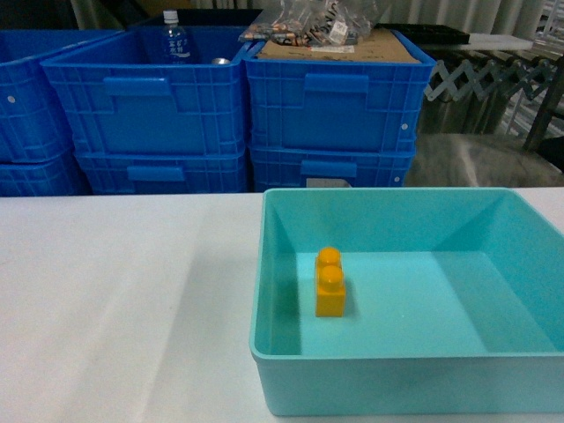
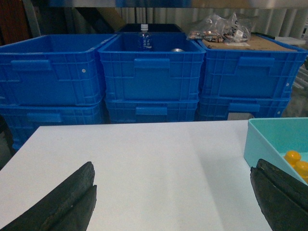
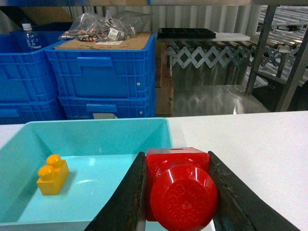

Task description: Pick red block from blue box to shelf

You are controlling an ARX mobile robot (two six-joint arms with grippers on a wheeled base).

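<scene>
The right gripper (image 3: 179, 192) is clenched on the red block (image 3: 180, 190), its dark fingers (image 3: 126, 197) pressing both sides, held above the near rim of the blue box (image 3: 96, 130). Faint embossed writing rings the block's round stud, too small to read. A yellow brick (image 3: 52, 174) stands inside the box on the white tabletop (image 1: 123, 300). The left gripper (image 2: 173, 202) hangs released over the tabletop. A bottle (image 1: 174, 40) with an unreadable label sits in a dark blue crate (image 1: 145, 106).

We saw matte black, slightly textured fingers on our left claw (image 2: 173, 202) and smooth, dark, tapering fingers on our right claw (image 3: 178, 192).
</scene>
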